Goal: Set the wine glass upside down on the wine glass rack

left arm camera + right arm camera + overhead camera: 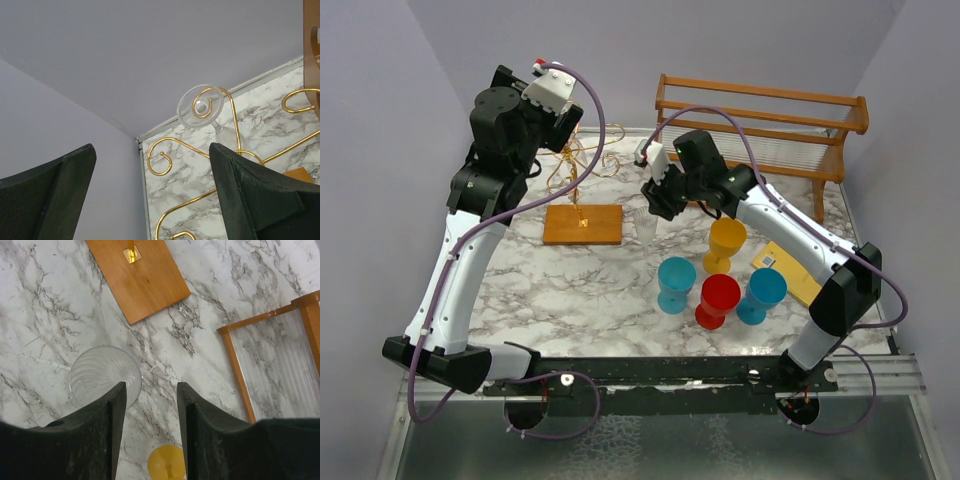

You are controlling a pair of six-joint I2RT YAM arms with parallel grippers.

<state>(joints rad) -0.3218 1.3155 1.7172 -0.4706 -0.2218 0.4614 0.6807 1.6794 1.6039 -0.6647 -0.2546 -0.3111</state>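
The glass (646, 230) stands near the middle of the table, just beside the right end of the wooden base (582, 224) of the rack (570, 165). The rack stands toward the far left corner.

The right claw (150, 387) hangs over the glass. Its fingers are half apart with nothing between them. The glass is not in the gap. It sits off to one side, and one finger (107, 420) covers part of its rim.

That is the worry. If the claw goes down like this, that finger may hit the rim and tip the glass over. If it shuts like this, it may grab only air. It may also nip the edge so the glass slips out. The glass is clear and thin, so I think it can slide or crack easily. A knocked glass can roll into the base or the yellow cup (726, 243) close by.

The left claw (152, 150) is wide and holds nothing. It is up by the rack's thin gold arms, where a hung glass (200, 105) sits with its foot up. A bump there may shake it loose.
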